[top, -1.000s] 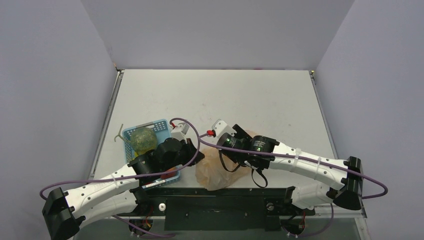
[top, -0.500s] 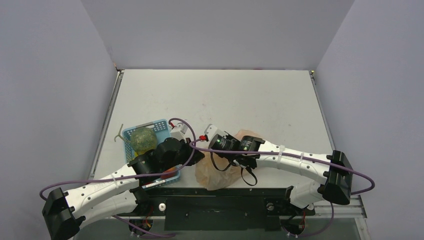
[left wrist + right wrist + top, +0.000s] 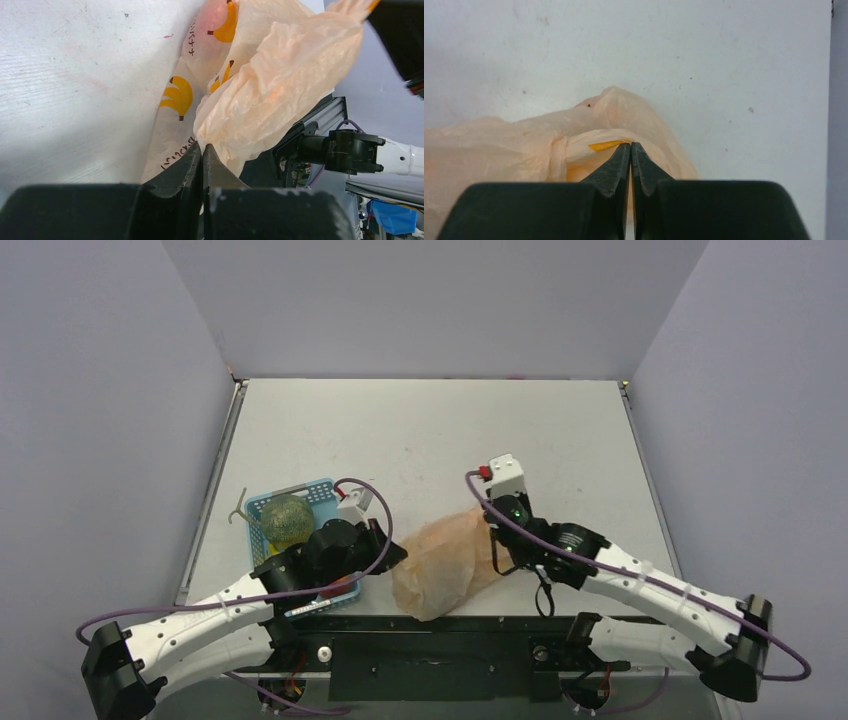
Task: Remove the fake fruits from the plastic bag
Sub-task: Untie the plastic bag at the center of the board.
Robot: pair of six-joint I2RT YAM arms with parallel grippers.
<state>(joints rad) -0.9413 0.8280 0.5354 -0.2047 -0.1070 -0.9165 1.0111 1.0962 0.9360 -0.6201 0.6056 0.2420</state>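
The plastic bag (image 3: 445, 560), pale peach with yellow banana prints, lies crumpled near the table's front edge between both arms. My left gripper (image 3: 398, 555) is shut on a fold at its left end; in the left wrist view the closed tips (image 3: 202, 146) pinch the film of the bag (image 3: 270, 75). My right gripper (image 3: 497, 545) is shut on the bag's right end, and its tips (image 3: 631, 145) meet on a fold of the bag (image 3: 499, 145) beside a yellow mark. The fake fruits are hidden inside the bag.
A blue mesh basket (image 3: 320, 487) holding a large green melon (image 3: 285, 518) stands left of the bag, partly under my left arm. The black front rail (image 3: 450, 625) runs just below the bag. Grey walls close in both sides.
My right gripper has closed and swung from above the bag's middle to its right end. The bag now stretches out toward the right. The left gripper has stayed shut in place.
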